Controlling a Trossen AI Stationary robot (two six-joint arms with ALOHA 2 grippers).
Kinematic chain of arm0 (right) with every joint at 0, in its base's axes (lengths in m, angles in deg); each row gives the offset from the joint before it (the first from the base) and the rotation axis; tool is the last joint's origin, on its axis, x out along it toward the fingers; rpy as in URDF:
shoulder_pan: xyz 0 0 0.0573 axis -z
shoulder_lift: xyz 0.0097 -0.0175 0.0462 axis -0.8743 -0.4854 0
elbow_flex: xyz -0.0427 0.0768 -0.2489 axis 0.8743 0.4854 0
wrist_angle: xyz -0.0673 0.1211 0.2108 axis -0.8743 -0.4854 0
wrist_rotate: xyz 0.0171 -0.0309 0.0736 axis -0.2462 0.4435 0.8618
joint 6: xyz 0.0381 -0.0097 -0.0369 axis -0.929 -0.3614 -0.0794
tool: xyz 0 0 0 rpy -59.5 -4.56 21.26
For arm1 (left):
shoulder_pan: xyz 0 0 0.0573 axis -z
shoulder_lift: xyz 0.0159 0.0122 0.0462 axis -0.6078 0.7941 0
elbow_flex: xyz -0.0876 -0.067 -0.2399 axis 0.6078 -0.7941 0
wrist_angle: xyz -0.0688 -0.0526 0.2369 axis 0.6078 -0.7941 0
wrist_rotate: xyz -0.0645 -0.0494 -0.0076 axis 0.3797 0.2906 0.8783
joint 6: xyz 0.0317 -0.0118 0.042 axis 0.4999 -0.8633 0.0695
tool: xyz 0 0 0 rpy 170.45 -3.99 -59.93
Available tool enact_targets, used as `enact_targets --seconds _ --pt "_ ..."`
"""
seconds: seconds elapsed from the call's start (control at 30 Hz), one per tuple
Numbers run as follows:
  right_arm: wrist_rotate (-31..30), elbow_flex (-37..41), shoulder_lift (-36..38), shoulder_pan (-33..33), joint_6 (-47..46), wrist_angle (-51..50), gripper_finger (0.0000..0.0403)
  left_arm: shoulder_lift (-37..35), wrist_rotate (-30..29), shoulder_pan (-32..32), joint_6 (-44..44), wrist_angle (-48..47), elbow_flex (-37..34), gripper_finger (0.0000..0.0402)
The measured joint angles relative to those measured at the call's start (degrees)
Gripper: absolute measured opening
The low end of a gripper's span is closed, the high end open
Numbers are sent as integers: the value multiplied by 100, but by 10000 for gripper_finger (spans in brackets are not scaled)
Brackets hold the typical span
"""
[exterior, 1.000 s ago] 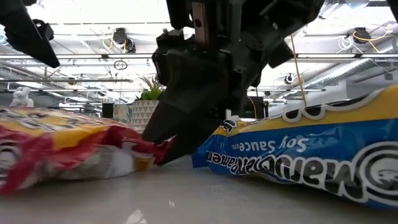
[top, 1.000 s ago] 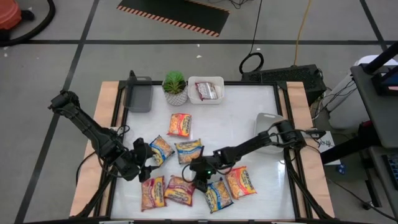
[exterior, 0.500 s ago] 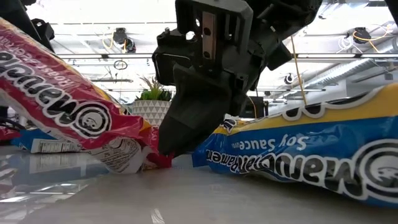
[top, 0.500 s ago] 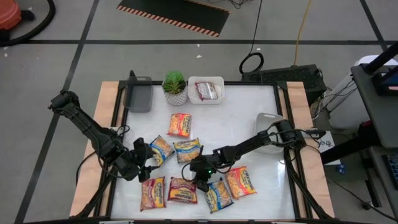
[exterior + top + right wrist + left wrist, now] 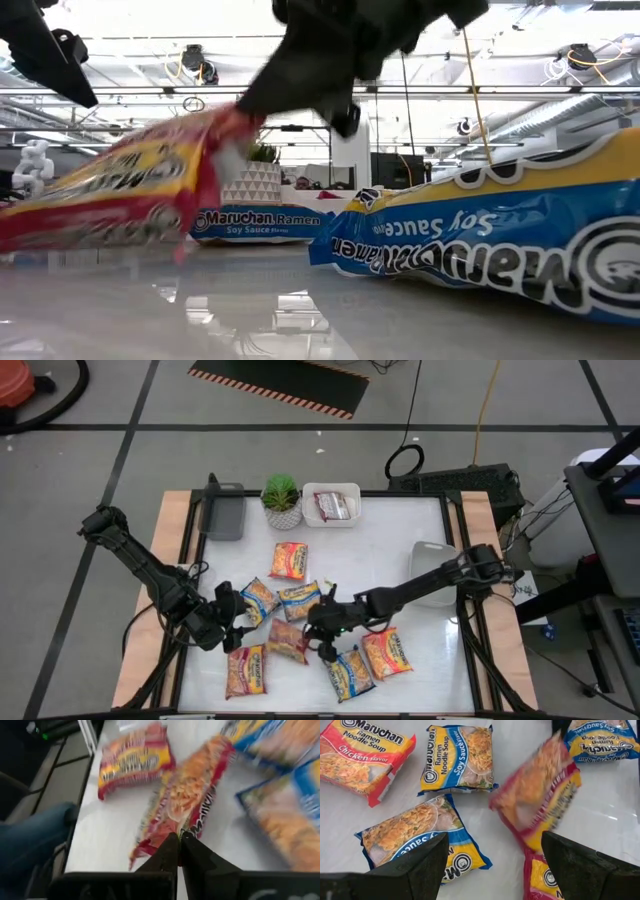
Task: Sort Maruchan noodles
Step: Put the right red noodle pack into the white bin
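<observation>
Several Maruchan noodle packets lie flat on the white table. A red-trimmed packet is raised at one end, with my right gripper shut on it; it also shows tilted in the low view and in the left wrist view. My left gripper hovers open at the near left, over a blue-trimmed packet, touching nothing. Other packets: a blue one, an orange one, a red one, a blue one and an orange one. My right gripper pinches the red packet's crimped end seam between its two shut fingers. They come slanting down from the table's right. The packet hangs tilted away from the fingers, held end up. Whether its low end touches the table, I cannot tell.
At the far edge stand a grey tray, a small potted plant and a white tray with a packet in it. A pale rounded object sits at the right. Bare table lies in the middle right.
My right gripper has shut on the red packet's end, then risen and rolled. The packet has gone from lying flat to tilted, its held end lifted and drawn a little toward the far edge. My left arm has kept still.
</observation>
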Motion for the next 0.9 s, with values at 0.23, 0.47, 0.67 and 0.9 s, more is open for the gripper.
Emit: enact_targets --seconds 0.23,0.47,0.67,0.9 --pt "-1038 -3 582 -283 318 -109 0 0 -7 0 -52 57 0 321" --pt "-1679 -4 921 -514 566 -122 0 0 -367 0 267 271 0 321" --pt "-1827 -4 945 -554 623 -110 0 0 -457 0 1137 1097 0 321" --pt "-1826 -4 960 -566 689 9 0 0 -500 96 2285 2201 -110 321"
